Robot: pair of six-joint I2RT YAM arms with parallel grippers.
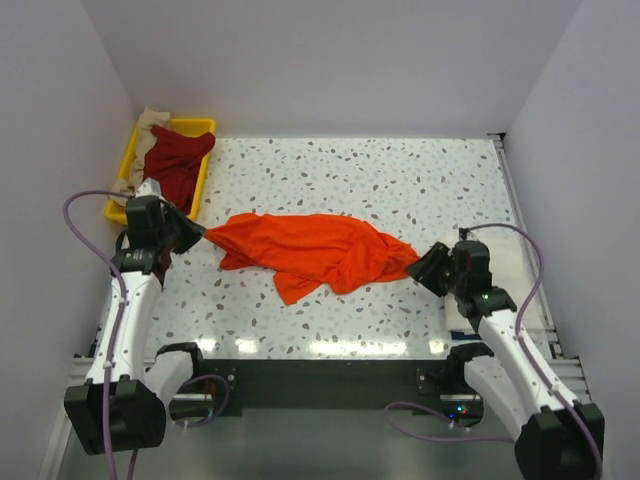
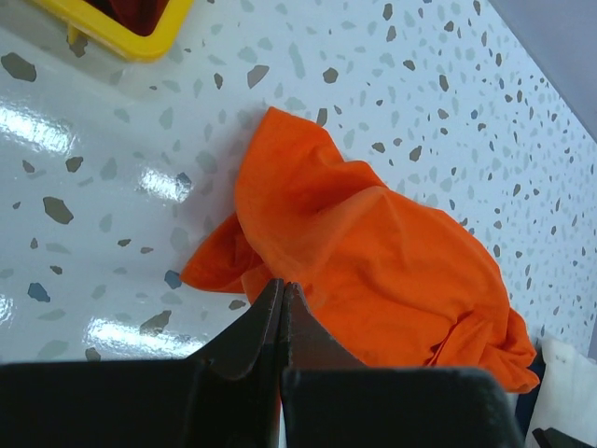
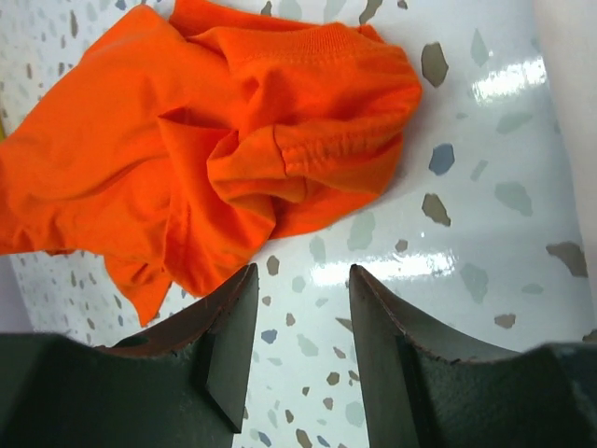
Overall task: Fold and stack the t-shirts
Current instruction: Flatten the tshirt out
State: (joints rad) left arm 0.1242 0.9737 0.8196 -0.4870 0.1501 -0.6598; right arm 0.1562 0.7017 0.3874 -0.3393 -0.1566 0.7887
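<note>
At table centre — orange t-shirt (image 1: 310,250), crumpled, drawn out from 9 to 3 o'clock. Left gripper (image 1: 197,231) at its 9 o'clock tip, fingers pressed together, seemingly pinching the cloth corner, likely to pull it flat. Right gripper (image 3: 303,308) just off the 3 o'clock end, fingers spread, nothing held — poised to take hold. Dark red t-shirt (image 1: 178,158) lies in yellow tray (image 1: 205,127), 10 o'clock.

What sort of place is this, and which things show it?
Probably a robotics lab workcell: left arm and right arm bolted to a speckled table, white walls enclosing it, orange t-shirt lying there.
</note>
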